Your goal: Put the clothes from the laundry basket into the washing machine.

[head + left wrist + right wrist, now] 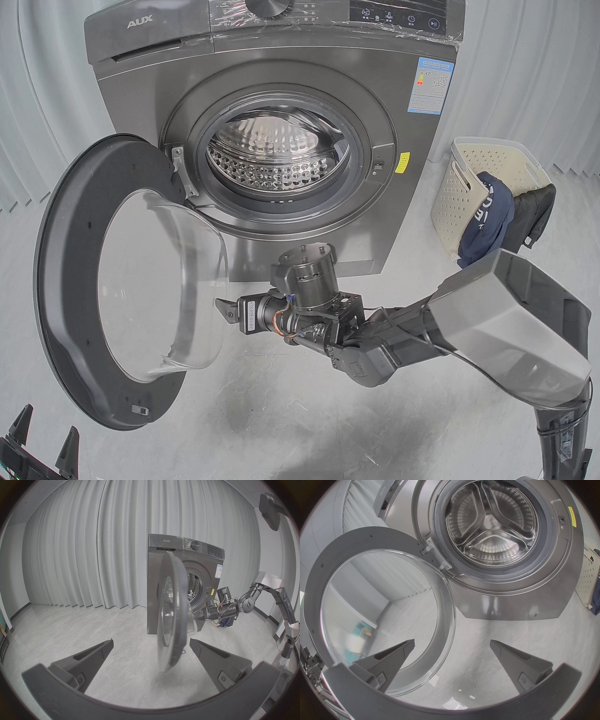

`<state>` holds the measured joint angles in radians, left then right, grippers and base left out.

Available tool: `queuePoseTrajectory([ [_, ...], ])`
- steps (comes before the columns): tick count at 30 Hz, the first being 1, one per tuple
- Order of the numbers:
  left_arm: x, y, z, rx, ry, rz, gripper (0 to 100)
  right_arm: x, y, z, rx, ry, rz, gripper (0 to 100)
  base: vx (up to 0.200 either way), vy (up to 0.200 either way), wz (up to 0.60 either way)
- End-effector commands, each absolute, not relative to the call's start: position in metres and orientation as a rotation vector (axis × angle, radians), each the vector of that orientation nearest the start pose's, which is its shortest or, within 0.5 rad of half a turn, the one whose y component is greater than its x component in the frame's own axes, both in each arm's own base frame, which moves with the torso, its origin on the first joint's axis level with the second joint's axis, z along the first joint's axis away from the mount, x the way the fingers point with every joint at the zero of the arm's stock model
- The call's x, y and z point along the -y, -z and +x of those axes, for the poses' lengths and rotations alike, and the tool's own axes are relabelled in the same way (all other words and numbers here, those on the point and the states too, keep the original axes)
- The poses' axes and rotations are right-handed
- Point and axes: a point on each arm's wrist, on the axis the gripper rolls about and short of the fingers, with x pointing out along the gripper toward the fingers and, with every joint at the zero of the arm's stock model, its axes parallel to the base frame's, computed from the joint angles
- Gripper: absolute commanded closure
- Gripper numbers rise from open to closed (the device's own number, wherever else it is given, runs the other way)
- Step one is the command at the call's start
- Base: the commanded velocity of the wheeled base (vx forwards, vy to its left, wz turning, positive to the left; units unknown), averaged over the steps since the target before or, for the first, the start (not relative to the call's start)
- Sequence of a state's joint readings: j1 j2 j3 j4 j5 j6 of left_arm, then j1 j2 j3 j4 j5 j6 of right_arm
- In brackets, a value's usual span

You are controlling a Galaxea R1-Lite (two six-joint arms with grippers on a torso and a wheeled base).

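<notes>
Right hand (451, 643) is hanging wide, empty. Pinching the navy garment (490, 219) draping the laundry basket (464, 155) behind it is looking best.

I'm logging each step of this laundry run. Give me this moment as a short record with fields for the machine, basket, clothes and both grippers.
washing machine: front loader, facing the robot
door: swung wide open toward the robot's left
drum: bare metal, no clothes visible inside
laundry basket: beside the machine, on the robot's right
clothes: dark blue and black garments draped over the basket's rim
right gripper: open, empty, low before the machine, near the door
left gripper: open, empty, facing the door's edge
</notes>
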<state>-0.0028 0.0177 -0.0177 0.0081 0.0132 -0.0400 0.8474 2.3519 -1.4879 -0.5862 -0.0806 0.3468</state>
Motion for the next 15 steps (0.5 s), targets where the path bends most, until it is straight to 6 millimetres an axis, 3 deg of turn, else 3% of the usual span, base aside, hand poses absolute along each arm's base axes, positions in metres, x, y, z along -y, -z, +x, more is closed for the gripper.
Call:
queuePoseTrajectory([
  [1,0.000,-0.076,-0.023,-0.009,-0.011,-0.041,0,-0.372,-0.082,0.324,-0.395,-0.715,0.193,0,0.000,0.000,0.00],
  [4,0.000,-0.076,-0.023,-0.009,-0.011,-0.041,0,-0.389,-0.084,0.317,-0.370,-0.754,0.215,0,0.000,0.000,0.00],
  [11,0.000,-0.076,-0.023,-0.009,-0.011,-0.040,0,-0.392,-0.109,0.331,-0.285,-0.735,0.257,0,0.000,0.000,0.00],
  [15,0.000,-0.076,-0.023,-0.009,-0.012,-0.040,0,-0.399,-0.101,0.333,-0.309,-0.731,0.242,0,0.000,0.000,0.00],
])
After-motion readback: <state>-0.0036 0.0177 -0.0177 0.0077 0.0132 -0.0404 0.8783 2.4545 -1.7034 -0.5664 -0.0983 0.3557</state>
